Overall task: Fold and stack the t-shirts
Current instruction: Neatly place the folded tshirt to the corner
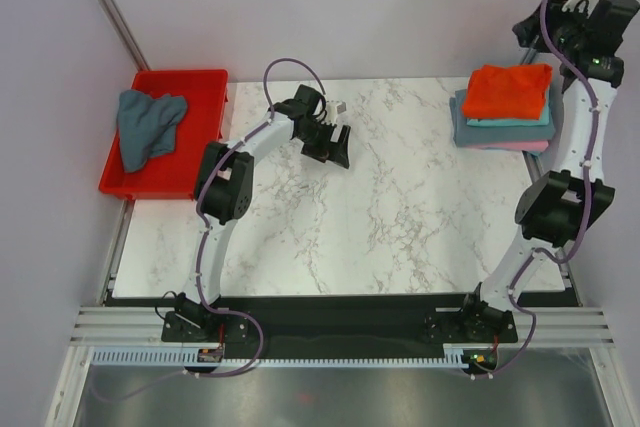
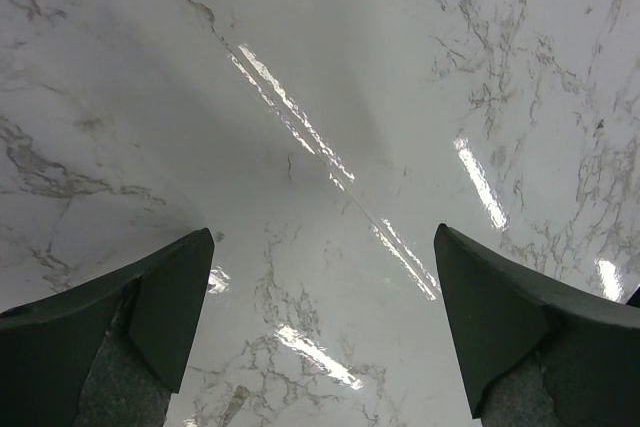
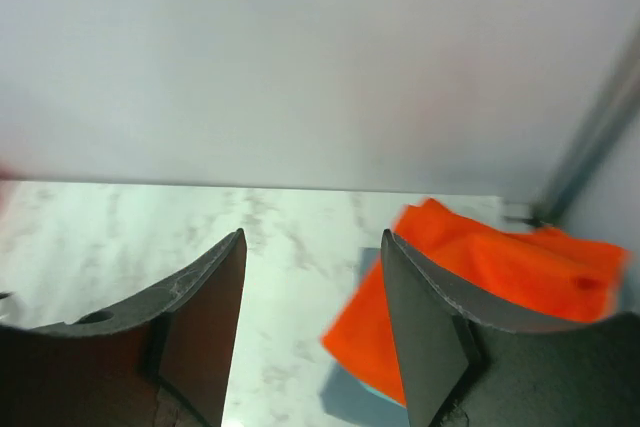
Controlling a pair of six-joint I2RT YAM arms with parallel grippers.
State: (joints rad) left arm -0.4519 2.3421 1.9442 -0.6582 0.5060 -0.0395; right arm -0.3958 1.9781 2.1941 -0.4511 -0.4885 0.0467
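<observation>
- Our right gripper (image 3: 312, 247) stands with its jaws parted and nothing between them; in its wrist view only marble, the back wall and part of the stack show through the gap, so we judge it holds nothing
- Just below it lies the orange-red t-shirt (image 1: 510, 90), folded on top of the stack at the far right of the table (image 1: 400, 227); teal (image 1: 500, 123), slate (image 1: 468, 133) and pink (image 1: 525, 145) layers show beneath it
- To do this step well, we lift the right arm away with the jaws apart, so that no finger catches the top fold and drags it askew
- Our left gripper (image 2: 323, 237) is spread wide and empty over bare marble, near the far left-centre of the table
- The remaining shirt, a crumpled grey-blue t-shirt (image 1: 148, 127), sits in the red tray (image 1: 205, 82) at the far left, well apart from the stack; we judge it is next
- We should reach it with the left arm, pinch one edge rather than the bunched middle, and raise it clear of the tray wall before carrying it to the open marble
- There both arms can flatten it; we cannot tell where its collar or sleeves lie
</observation>
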